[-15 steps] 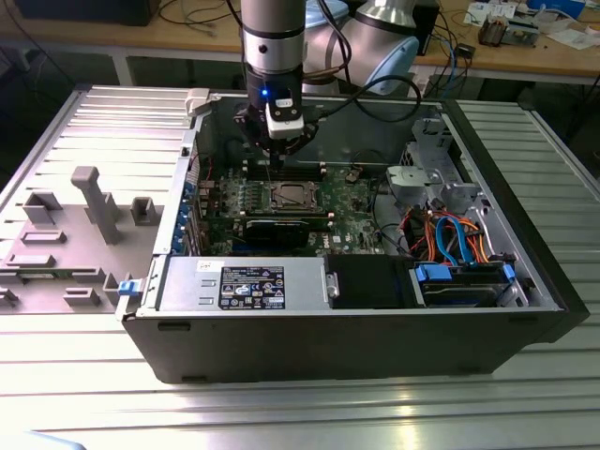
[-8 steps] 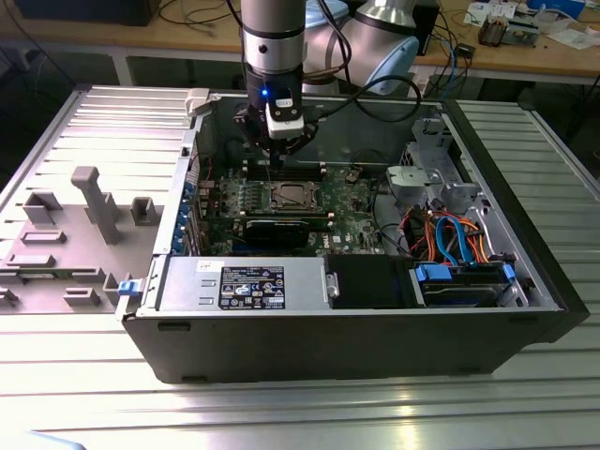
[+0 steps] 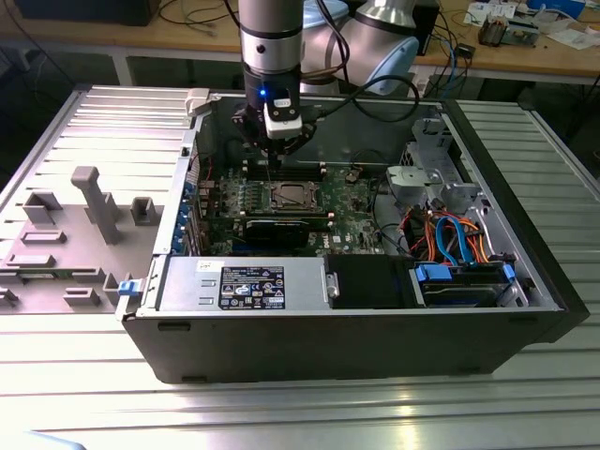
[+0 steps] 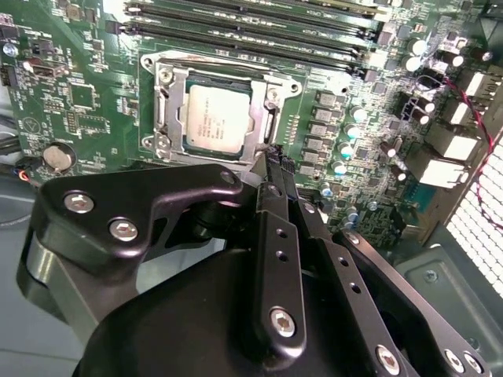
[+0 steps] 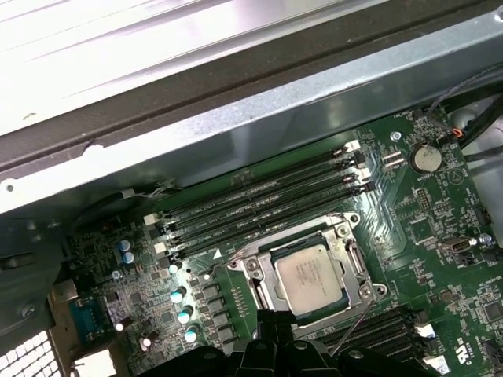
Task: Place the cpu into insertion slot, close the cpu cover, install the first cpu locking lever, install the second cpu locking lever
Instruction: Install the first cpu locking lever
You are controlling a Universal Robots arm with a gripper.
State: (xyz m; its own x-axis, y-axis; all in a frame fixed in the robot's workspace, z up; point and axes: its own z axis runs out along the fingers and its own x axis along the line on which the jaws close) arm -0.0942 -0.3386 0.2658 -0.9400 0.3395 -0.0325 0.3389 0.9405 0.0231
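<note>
Small silver-grey square cpu (image 4: pixel 216 119) lies seated in the square, metal-rimmed insertion slot (image 5: pixel 344 229). The thin silvery cpu cover (image 4: pixel 171 110) frame looks folded down over it. A thin wire locking lever (image 5: pixel 352 326) appears unlatched. In the exterior view, the black gripper (image 3: pixel 272 157) hangs at the slot's eleven o'clock, fingers pinched together and empty.

Robotics lab or electronics test workshop. An open desktop computer case (image 3: pixel 328 347) lies on a ribbed aluminium-profile table (image 3: pixel 281 412), with its green motherboard (image 4: pixel 71 94) exposed. 1 industrial robot arm (image 3: pixel 272 37) reaches down into the case. Grey moulded fixtures (image 3: pixel 94 202) sit on the table at the exterior view's left. Far side: a long wooden workbench (image 3: pixel 553 64) strewn with loose cables (image 3: pixel 197 14), papers (image 3: pixel 572 37) and small electronic gear (image 3: pixel 506 33).
</note>
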